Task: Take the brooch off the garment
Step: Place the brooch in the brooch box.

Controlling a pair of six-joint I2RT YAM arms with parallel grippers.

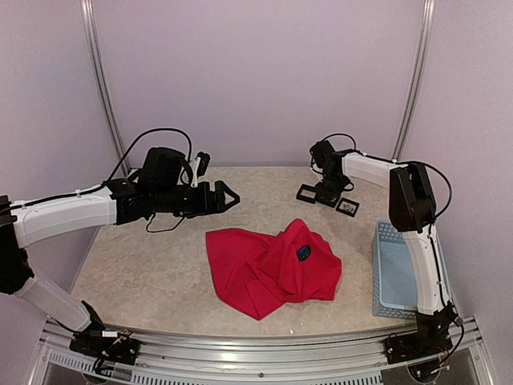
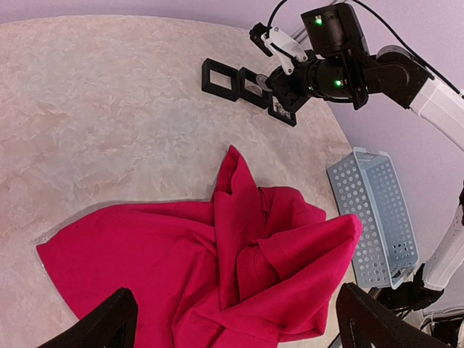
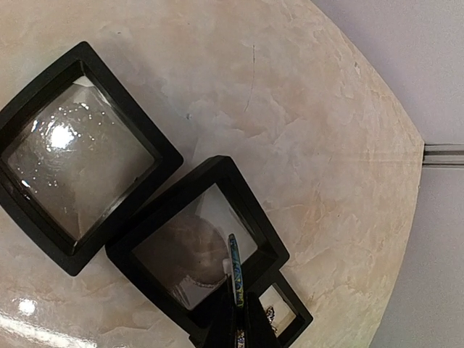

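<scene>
The red garment point(image 1: 268, 269) lies crumpled mid-table and fills the lower left wrist view point(image 2: 217, 268). A small dark blue brooch point(image 1: 304, 253) sits on its raised right fold; folds hide it in the left wrist view. My left gripper point(image 1: 230, 196) hovers open above the table, up and left of the garment, fingertips point(image 2: 101, 322) spread wide with nothing between them. My right gripper point(image 3: 237, 308) is shut on a thin blue-patterned brooch-like piece point(image 3: 235, 264), seen edge-on, over the middle black display box point(image 3: 196, 254).
Three black display boxes lie in a row at the back right: all about the same size, the right one point(image 3: 279, 313) with a small ornament inside. A pale blue basket point(image 1: 393, 273) stands right of the garment, beside the right arm.
</scene>
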